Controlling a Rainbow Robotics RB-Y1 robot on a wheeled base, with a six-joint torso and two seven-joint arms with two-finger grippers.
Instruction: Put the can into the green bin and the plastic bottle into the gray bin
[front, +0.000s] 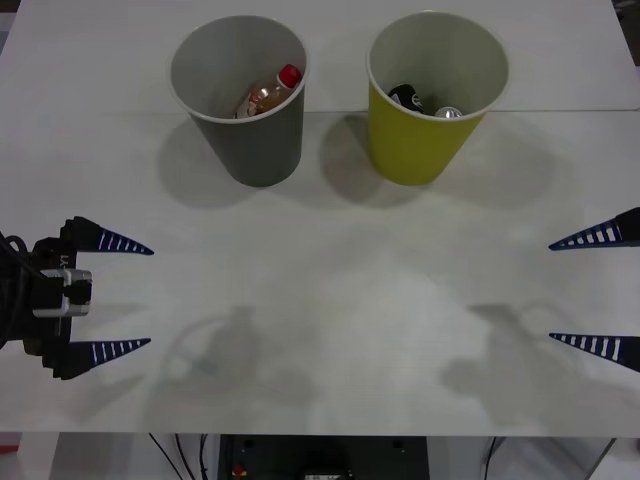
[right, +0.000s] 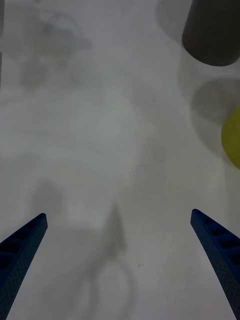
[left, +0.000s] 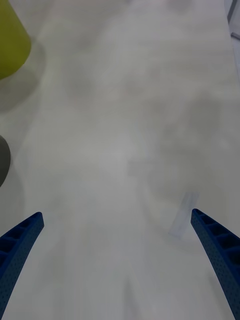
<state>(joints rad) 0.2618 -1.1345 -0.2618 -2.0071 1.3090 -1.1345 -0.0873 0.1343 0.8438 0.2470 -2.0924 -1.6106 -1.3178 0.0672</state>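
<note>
Left gripper (front: 140, 296) sits at the near left edge of the white table (front: 330, 330), fingers spread wide, nothing between them, tips pointing toward table centre. Its wrist body is partly cut off by the frame edge. Right gripper (front: 560, 292) sits at the near right edge, also spread wide and empty; only the two blue ribbed fingertips show in the front view, the rest is cut off. In the right wrist view the right gripper (right: 118, 216) hangs over bare tabletop with its own shadow below; in the left wrist view the left gripper (left: 117, 215) likewise over bare table.

Farther back, two bins stand upright side by side, apart from each other. The gray bin (front: 262, 140) is on the left; the plastic bottle (front: 268, 92) lies inside it, leaning against the wall, long axis tilted, red cap up and toward the right rim. Its lower part is hidden by the bin's near wall; label unreadable.

The green bin (front: 412, 145) is on the right. Inside it the can (front: 405, 97) shows as a dark shape low down, mostly hidden by the near wall; its orientation is hard to make out. Just beside it, a silver can top (front: 449, 112) peeks above the near rim, body hidden.

Both bins appear only as cut-off slivers in the wrist views.
</note>
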